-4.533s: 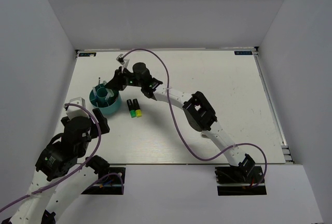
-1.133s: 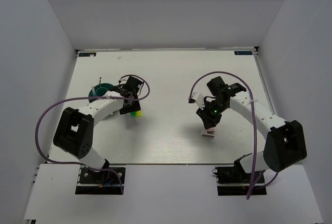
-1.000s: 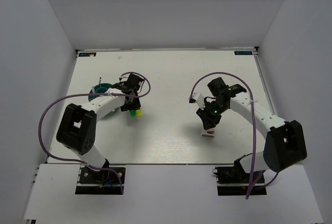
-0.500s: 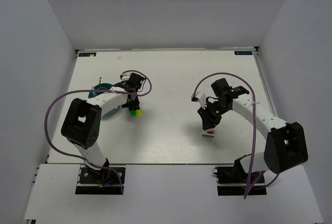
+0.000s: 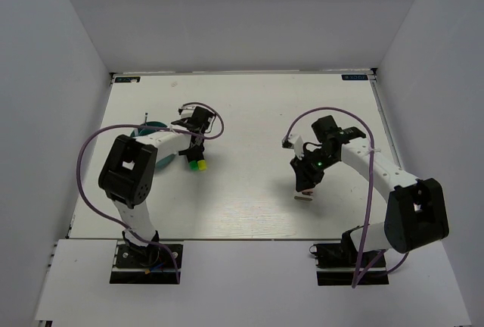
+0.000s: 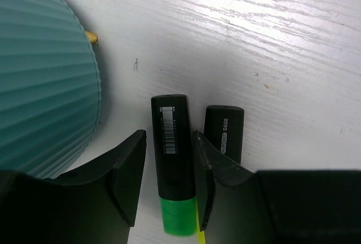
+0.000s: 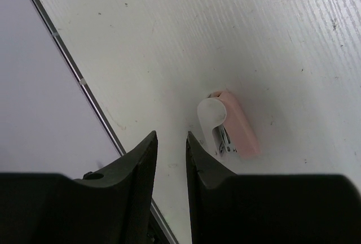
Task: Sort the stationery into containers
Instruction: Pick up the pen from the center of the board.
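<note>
Two black markers lie side by side on the table next to the round teal holder (image 6: 45, 74). My left gripper (image 6: 168, 142) is down over the green-ended marker (image 6: 174, 159), one jaw on each side; a sliver of table shows along the left jaw. The other black marker (image 6: 224, 134) lies just outside the right jaw. From above, the left gripper (image 5: 193, 147) covers the markers (image 5: 196, 165), and the left arm hides most of the holder (image 5: 151, 125). The pink-and-white block (image 7: 228, 122) lies on the table beside my right gripper (image 7: 171, 136), whose narrow gap is empty.
A thin stick stands up from the holder's far side (image 5: 144, 117). A yellow tip (image 6: 90, 38) pokes out behind the holder's wall. The table's metal edge rail (image 7: 84, 83) runs close to the right gripper. White walls enclose the table on three sides.
The left arm's gripper has moved across and down over the markers. The right gripper has moved across the table to beside the pink-and-white block, which lies on the table.
</note>
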Tool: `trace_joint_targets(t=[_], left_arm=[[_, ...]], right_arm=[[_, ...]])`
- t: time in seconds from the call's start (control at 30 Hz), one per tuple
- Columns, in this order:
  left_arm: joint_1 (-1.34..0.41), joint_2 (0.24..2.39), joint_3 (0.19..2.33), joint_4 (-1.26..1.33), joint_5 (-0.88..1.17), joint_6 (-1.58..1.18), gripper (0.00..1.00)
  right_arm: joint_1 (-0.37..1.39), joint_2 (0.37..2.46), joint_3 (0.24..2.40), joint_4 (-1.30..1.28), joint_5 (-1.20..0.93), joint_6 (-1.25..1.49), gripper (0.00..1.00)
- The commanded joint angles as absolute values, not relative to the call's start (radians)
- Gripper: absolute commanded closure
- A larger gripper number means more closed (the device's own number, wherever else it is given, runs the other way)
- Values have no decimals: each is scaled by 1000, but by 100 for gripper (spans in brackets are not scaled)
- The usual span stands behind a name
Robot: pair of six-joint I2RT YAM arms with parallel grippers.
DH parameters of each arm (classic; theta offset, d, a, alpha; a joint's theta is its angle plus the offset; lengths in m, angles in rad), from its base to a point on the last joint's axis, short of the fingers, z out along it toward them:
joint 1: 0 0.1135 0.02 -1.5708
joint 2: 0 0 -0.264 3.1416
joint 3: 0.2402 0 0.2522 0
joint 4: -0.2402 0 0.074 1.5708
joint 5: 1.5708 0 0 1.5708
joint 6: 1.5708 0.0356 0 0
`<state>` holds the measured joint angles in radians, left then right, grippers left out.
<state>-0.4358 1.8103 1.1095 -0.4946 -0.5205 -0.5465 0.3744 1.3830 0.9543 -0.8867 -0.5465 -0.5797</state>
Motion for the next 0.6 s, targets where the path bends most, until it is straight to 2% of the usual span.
trace_joint_targets(t=[0.0,0.57], left_arm=[[-436,1810,1144,-463,-560,-535,51],[-425,1799,968,-299,-509,-571,45]], right_arm=[[362,1381,951,-890,-594,-591,69],[308,1385,962,-936,-661,-630,67]])
